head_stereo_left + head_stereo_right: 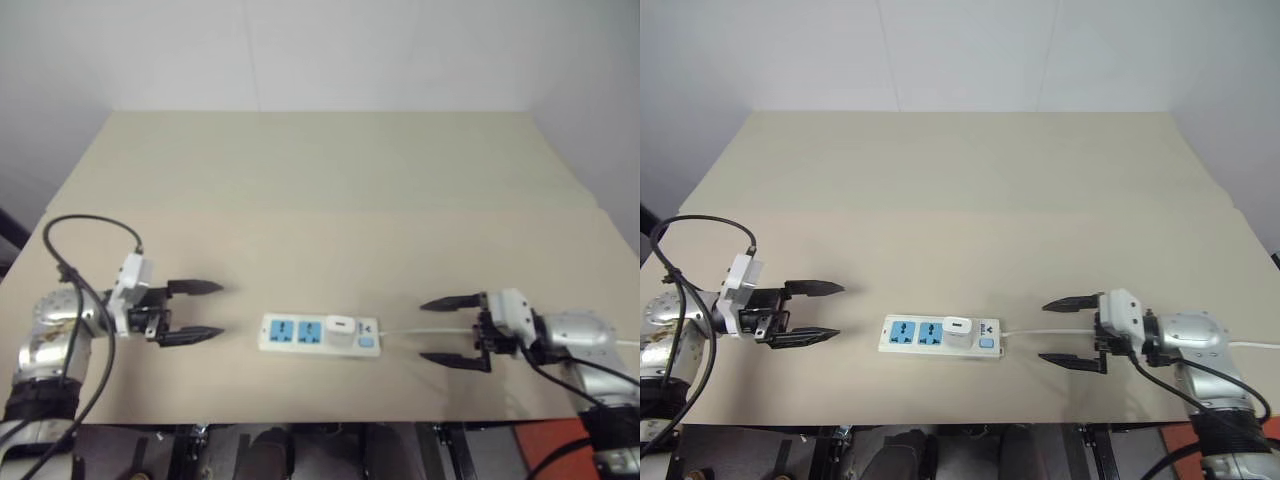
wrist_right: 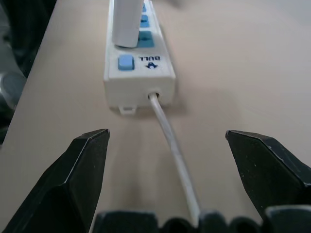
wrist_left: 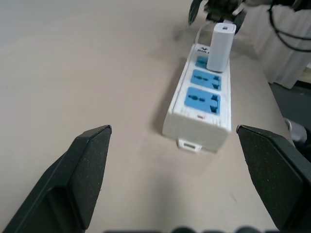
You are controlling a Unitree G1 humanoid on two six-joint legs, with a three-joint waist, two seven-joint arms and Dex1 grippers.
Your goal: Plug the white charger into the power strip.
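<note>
White charger [image 1: 340,327] seated upright in power strip [image 1: 318,334] on beige worktop [image 1: 330,190]; left gripper [image 1: 192,311], right gripper [image 1: 447,331] flanking, both wide open, empty

the white charger [image 1: 340,327] stood upright, plugged into the socket nearest the blue switch of the power strip [image 1: 319,335], which lay flat on the tan table, two blue sockets free, cord trailing right.
</note>
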